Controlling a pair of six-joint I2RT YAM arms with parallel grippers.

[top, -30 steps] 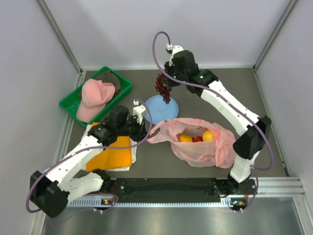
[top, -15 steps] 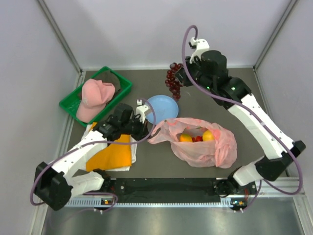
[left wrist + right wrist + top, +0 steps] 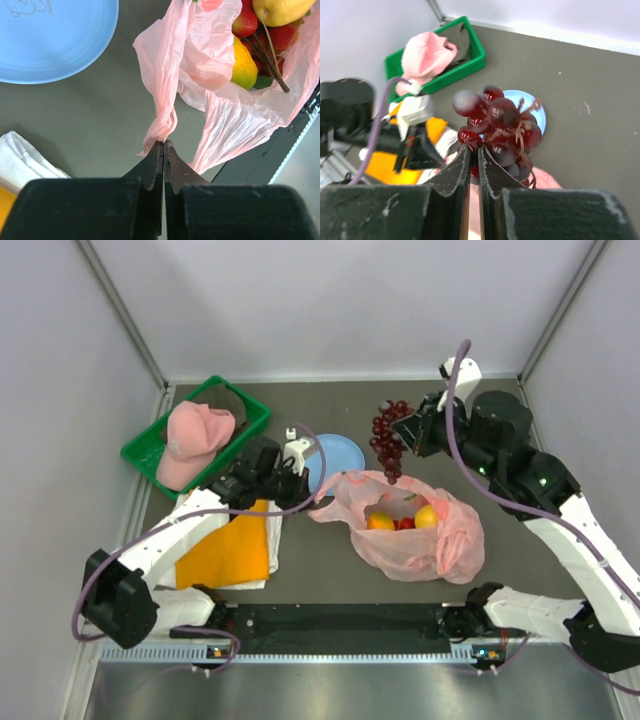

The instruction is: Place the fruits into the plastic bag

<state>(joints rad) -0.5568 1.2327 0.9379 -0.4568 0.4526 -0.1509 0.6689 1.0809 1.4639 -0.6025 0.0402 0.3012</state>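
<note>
Overhead, wrist close-ups; plastic bag point(image 3: 450, 545) common

Fruit: one bunch of dark red grapes point(image 3: 388, 440), one yellow lemon point(image 3: 280, 10), one orange-yellow mango point(image 3: 243, 62), and at least two red strawberries point(image 3: 245, 23), further red pieces too overlapped to tally. Containers: one thin translucent pink plastic bag point(image 3: 440, 545), one light blue round plate point(image 3: 335, 452), one green plastic basket point(image 3: 143, 436). Textiles: one pink fabric cap point(image 3: 195, 440), one folded orange cloth point(image 3: 225, 552), one white cloth point(image 3: 25, 157).
</note>
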